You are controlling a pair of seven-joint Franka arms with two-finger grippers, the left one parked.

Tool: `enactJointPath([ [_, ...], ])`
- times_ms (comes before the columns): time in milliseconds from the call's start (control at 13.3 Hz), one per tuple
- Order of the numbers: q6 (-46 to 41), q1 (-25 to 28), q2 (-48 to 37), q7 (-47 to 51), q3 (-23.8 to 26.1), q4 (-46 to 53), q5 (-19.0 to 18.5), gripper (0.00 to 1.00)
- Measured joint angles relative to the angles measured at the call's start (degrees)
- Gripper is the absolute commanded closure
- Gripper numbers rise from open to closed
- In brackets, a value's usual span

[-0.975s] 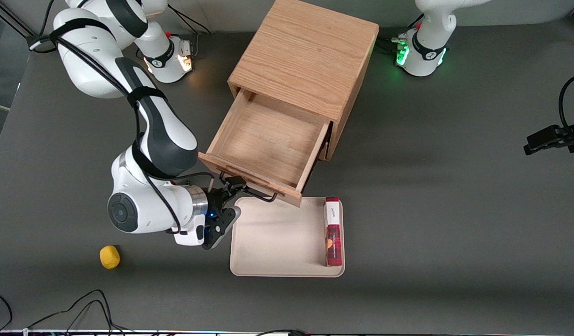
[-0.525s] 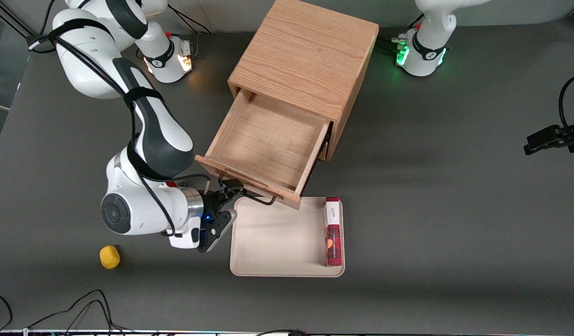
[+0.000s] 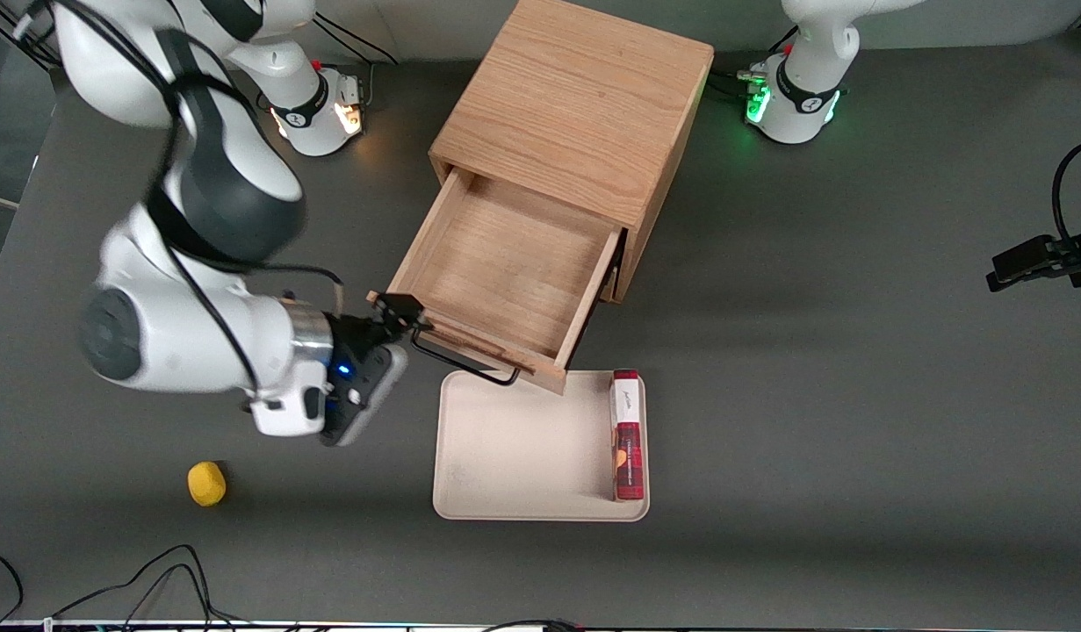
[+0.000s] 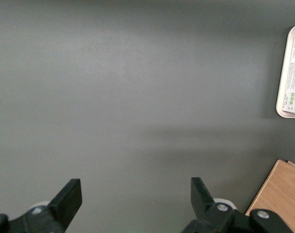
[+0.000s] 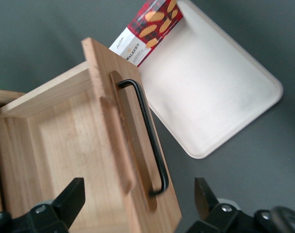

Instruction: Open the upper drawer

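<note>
I see the upper drawer (image 3: pixel 505 272) pulled far out of the wooden cabinet (image 3: pixel 575 114), hanging over the edge of the cream tray (image 3: pixel 514 456). My gripper (image 3: pixel 401 318) floats beside the end of the black handle (image 3: pixel 463 364), fingers spread wide, holding nothing. A red box (image 3: pixel 627 434) lies in the tray.

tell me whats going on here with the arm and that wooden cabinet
The right arm has been working on the cabinet. Its upper drawer stands pulled well out, with nothing inside. The gripper is open beside the end of the drawer's black handle, not holding it. A beige tray with a red snack box lies in front of the drawer, and a yellow ball sits toward the working arm's end.
</note>
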Motion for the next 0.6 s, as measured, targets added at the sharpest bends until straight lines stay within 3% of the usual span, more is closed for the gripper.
enactJointPath([
  [300,-9.59,-0.33,-10.01,6.61,-9.25,-1.03,-1.46,0.00],
  [450,-12.67,-0.45,-16.07,14.97,-10.95,-4.36,-5.55,0.00],
  [600,-17.92,-0.38,-23.26,21.42,-11.80,-10.53,-7.26,0.00],
])
